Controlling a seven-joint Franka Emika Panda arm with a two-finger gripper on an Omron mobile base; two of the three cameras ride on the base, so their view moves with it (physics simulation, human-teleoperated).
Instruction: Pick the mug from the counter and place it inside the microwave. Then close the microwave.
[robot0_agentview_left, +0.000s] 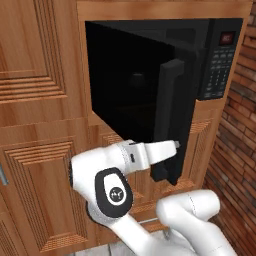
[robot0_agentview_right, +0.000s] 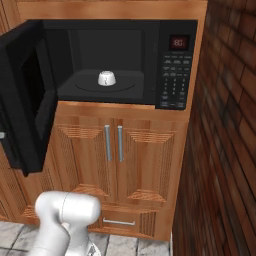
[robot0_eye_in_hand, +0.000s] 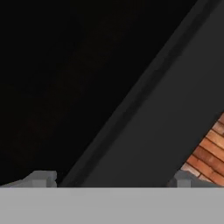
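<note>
Wooden cabinet fronts (robot0_agentview_right: 135, 160) fill the wall, with a brick wall (robot0_agentview_right: 225, 125) to the right. End effector (robot0_eye_in_hand: 111, 183): in the hand view its two grey fingertips (robot0_eye_in_hand: 41, 178) stand well apart at the bottom edge, one on either side of a dark slanting band that is the edge of the door (robot0_eye_in_hand: 148, 131); nothing lies clamped between them. In the left base view the white arm (robot0_agentview_left: 145, 155) reaches from the lower right toward the lower part of the door (robot0_agentview_left: 172, 120), and its tip meets the door's edge near the vertical handle (robot0_agentview_left: 167, 117); the fingers themselves are too small there to read.

Door: it stands partly open, swung out on its left hinge, as the right base view shows (robot0_agentview_right: 27, 95).

Microwave (robot0_agentview_right: 172, 60): black, built into the cabinets, with a keypad (robot0_agentview_right: 174, 82) and a small red display (robot0_agentview_right: 178, 42) on its right side. Its cavity is visible in the right base view.

Mug (robot0_agentview_right: 106, 78): small and white, it sits inside the cavity, on the round turntable (robot0_agentview_right: 87, 86), near its middle.

Below the microwave, two cabinet doors carry paired vertical metal handles (robot0_agentview_right: 113, 142), and a drawer pull (robot0_agentview_right: 118, 222) lies lower down, above a tiled floor (robot0_agentview_right: 20, 235).
</note>
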